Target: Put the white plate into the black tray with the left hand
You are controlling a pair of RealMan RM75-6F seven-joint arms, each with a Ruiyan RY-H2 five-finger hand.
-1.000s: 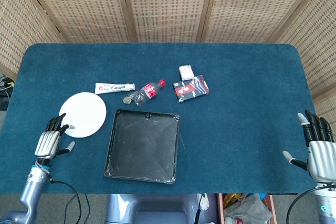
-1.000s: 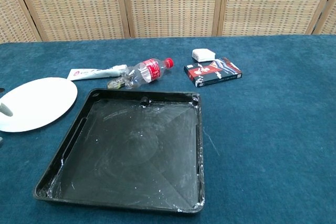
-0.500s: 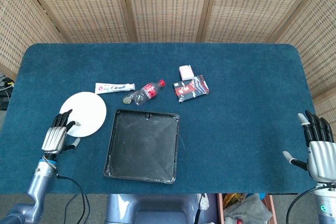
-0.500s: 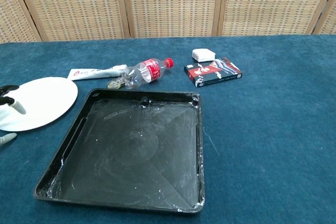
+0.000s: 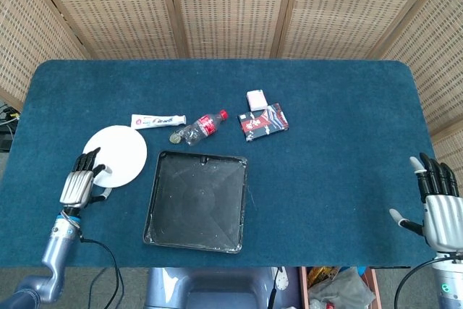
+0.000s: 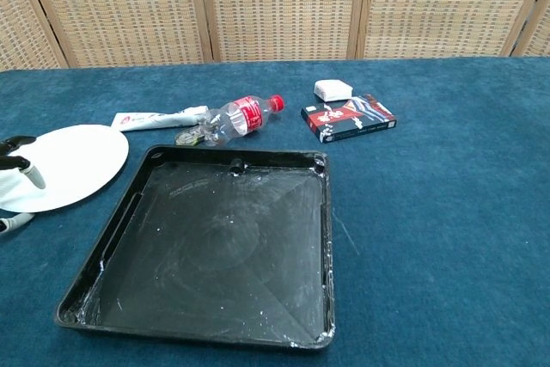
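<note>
The white plate (image 5: 119,154) (image 6: 73,165) lies flat on the blue table, left of the black tray (image 5: 155,208) (image 6: 325,238). My left hand (image 5: 78,181) is at the plate's near-left rim. Its fingers (image 6: 27,171) reach over the rim onto the plate, and the thumb lies on the cloth just outside the edge. I see no closed pinch. The tray holds nothing and shows white smears. My right hand (image 5: 436,204) hovers above the table's near right corner with its fingers spread and nothing in it; the chest view does not show it.
Behind the tray lie a toothpaste tube (image 5: 158,120) (image 6: 159,117), a clear bottle with a red label (image 5: 202,127) (image 6: 234,118), a white box (image 5: 256,99) (image 6: 333,89) and a dark packet (image 5: 265,122) (image 6: 348,118). A wicker screen stands behind the table.
My left hand has moved forward and right, from beside the plate to over its rim. The plate has shifted slightly. The right hand is still.
</note>
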